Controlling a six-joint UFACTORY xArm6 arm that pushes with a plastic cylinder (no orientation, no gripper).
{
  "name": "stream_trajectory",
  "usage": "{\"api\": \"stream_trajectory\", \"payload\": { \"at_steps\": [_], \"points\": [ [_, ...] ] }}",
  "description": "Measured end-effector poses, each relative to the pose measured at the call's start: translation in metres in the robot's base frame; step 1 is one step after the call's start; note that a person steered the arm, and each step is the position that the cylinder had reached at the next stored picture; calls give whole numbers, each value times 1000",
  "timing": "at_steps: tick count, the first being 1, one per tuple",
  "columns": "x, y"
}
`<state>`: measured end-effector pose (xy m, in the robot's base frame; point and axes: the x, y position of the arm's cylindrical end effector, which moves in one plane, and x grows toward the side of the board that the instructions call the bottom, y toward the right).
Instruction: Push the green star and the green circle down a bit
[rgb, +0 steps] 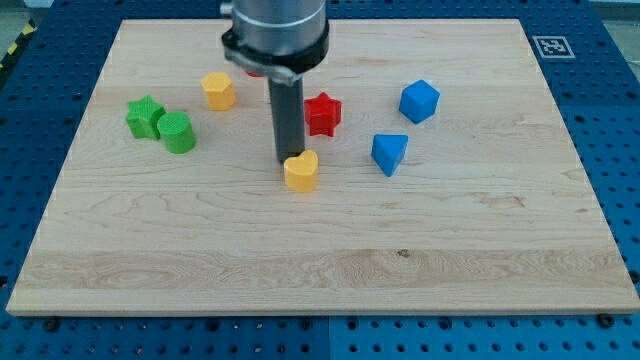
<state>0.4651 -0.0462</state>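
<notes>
My tip (288, 160) touches the yellow heart (301, 172) at table (330, 270) centre; no gripper fitted. Green star (145, 116) and green circle (178, 132) touch, well left. Blue perforated bench (610, 90) surrounds the table.

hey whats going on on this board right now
A robot arm with a rod is pushing blocks on a wooden board. My tip sits at the top edge of a yellow heart, mid-board. The green star and green circle, which it should push down, sit touching at the view's left, away from the tip.
</notes>
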Motion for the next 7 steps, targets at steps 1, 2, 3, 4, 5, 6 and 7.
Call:
{"api": "stream_trajectory", "payload": {
  "at_steps": [1, 2, 3, 4, 5, 6, 7],
  "points": [
    [17, -10],
    [19, -37],
    [24, -104],
    [24, -177],
    [-1, -219],
    [-40, -234],
    [-77, -236]
  ]
}}
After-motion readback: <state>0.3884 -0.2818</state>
